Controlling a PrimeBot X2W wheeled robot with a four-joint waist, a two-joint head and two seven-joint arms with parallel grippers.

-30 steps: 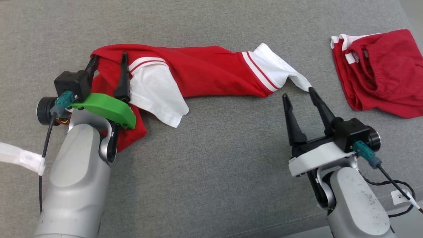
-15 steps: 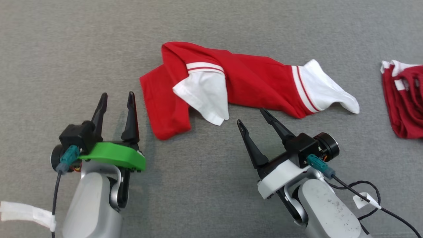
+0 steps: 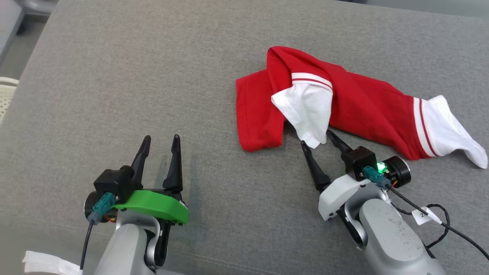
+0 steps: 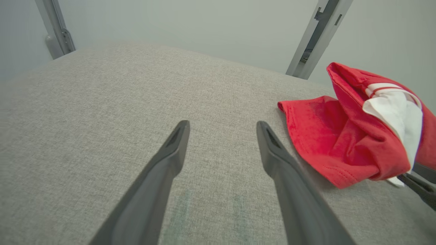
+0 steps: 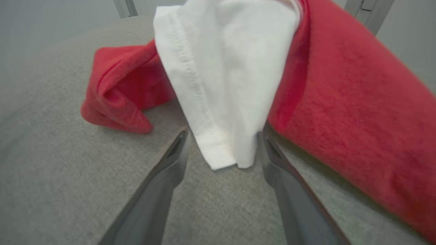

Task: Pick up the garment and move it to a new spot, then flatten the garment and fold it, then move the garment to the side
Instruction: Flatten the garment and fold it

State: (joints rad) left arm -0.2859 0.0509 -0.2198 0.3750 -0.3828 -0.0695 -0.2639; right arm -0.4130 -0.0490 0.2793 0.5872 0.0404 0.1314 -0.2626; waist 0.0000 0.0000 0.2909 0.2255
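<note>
Garment (image 3: pixel 359 110): red with white sleeves, lying crumpled in a long band on the grey padded surface (image 3: pixel 133 76), between 12 and 3 o'clock of the head view; its left end is doubled over, so flattening is not yet done.

Right gripper (image 3: pixel 316 136): at 5 o'clock, jaws wide, holding nothing; the tip of the folded white sleeve (image 3: pixel 305 110) sits between its fingertips. Left gripper (image 3: pixel 161 137): at 7 o'clock, jaws wide, empty, well apart from the cloth over bare padding.

Step in hand, as judged: taking the sleeve to spread the garment flat. To do it well, the right fingers should go lower and further along the hem before closing, so that they catch both layers of the sleeve rather than its extreme corner, which would slip; the pull should then run towards 5 o'clock, away from the body of the shirt; the left gripper should take the doubled red end and draw it towards 9 o'clock, giving opposing tension.

Views compared: the right wrist view shows the stitched sleeve hem (image 5: pixel 204 112) lying between that gripper's (image 5: pixel 222 134) fingers, apparently resting on the surface; the head view also shows the sleeve tip between them. The head view alone gives the far sleeve (image 3: pixel 450 133) at 3 o'clock. The left wrist view shows the open left gripper (image 4: pixel 222 124), the red fold (image 4: pixel 340 146) at 3 o'clock and metal uprights (image 4: pixel 316 37) beyond.
</note>
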